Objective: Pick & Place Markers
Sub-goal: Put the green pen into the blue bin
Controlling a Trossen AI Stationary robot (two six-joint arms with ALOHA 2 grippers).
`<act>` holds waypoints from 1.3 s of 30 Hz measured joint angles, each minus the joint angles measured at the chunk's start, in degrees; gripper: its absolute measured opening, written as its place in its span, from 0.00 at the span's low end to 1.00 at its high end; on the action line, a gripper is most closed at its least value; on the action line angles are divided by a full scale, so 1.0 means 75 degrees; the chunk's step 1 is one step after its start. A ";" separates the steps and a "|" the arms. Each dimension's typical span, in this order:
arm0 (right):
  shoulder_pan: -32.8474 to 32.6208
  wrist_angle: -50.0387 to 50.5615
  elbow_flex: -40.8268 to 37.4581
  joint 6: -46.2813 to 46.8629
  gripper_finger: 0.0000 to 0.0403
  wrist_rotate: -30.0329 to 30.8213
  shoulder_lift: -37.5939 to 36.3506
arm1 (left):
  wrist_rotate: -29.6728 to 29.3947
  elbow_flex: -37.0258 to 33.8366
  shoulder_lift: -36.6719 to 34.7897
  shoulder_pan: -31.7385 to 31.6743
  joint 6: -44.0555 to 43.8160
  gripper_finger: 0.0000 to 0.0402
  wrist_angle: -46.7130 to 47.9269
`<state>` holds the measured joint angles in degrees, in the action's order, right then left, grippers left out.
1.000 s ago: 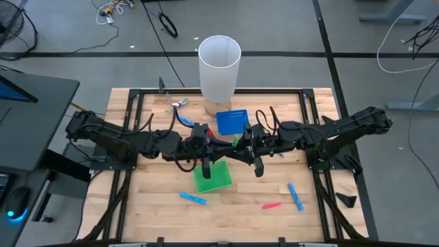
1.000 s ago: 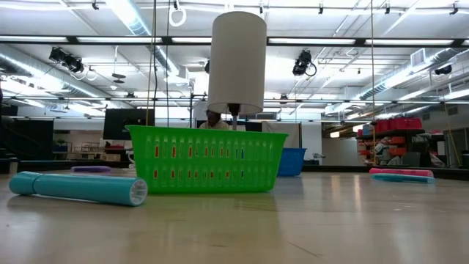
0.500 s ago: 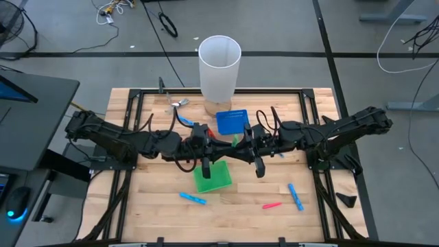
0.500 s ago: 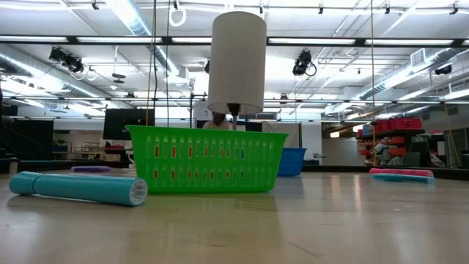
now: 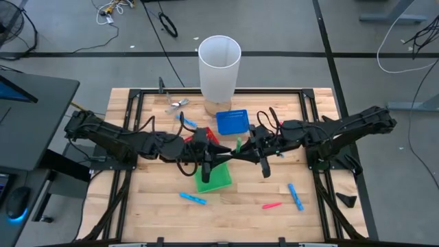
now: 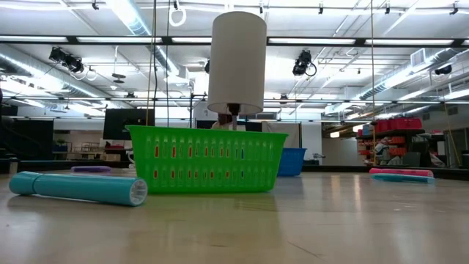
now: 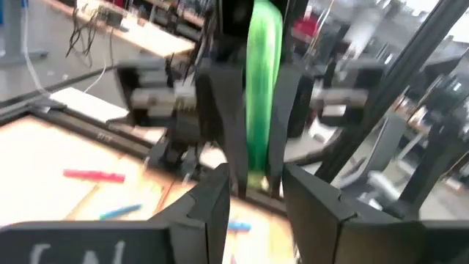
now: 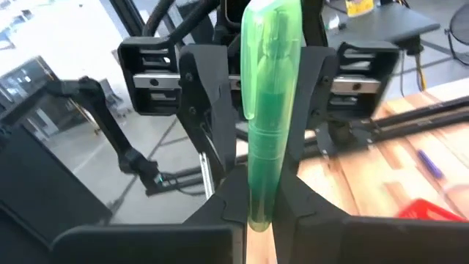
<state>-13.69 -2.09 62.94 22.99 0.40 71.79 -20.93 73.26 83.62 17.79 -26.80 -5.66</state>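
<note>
A green marker (image 5: 238,145) hangs in the air over the table's middle, between my two grippers, which face each other. My left gripper (image 5: 225,149) comes from the left and my right gripper (image 5: 250,147) from the right. Only the right one is shut on this marker, and the left one is opening, as the left wrist view (image 7: 264,88) and the right wrist view (image 8: 270,110) show. Other markers lie flat on the wood: a blue one (image 5: 193,199), a pink one (image 5: 271,205), a blue one (image 5: 295,196) and another blue one (image 5: 185,119). The low view shows neither gripper. My left gripper (image 7: 256,183) is letting go of one end of the green marker (image 7: 258,165) between its two fingers, level, from the table's left, with the fingers across the marker. The marker is lifted clear of the table. My right gripper (image 8: 260,202) pinches the marker's other end (image 8: 261,187) between its two fingers, level, from the table's right, with the fingers across it. The marker's end shows between the fingers. My left gripper's fingers (image 8: 216,110) flank the far part.
A green basket (image 5: 212,177) stands under my left wrist, a blue basket (image 5: 231,121) farther back, and a red basket's corner (image 5: 212,139) shows beneath the arm. A tall white cylinder (image 5: 219,65) stands at the far edge, with a metal clip (image 5: 177,103) beside it. Bare wood lies near.
My right gripper has drifted slightly toward the table's right and near edges. The green marker between the grippers has shifted a little the same way. A corner of the red basket now shows beside my left wrist.
</note>
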 joint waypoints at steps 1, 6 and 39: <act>0.0003 0.0222 0.0000 -0.0028 0.06 0.0000 -0.0067 | 0.0005 -0.0004 -0.0014 0.0019 -0.0024 0.33 0.0109; 0.0000 0.1315 0.0001 -0.0323 0.06 -0.0003 -0.0331 | 0.0208 -0.0004 -0.0027 0.0019 -0.0388 0.32 0.0894; 0.1058 0.7770 0.0009 -0.2016 0.06 -0.1605 -0.0149 | 0.2973 -0.0004 -0.0027 0.0016 -0.2945 0.32 0.3766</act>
<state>-5.76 56.18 63.00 7.87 -11.64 70.67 1.37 73.23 83.42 17.91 -48.88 22.59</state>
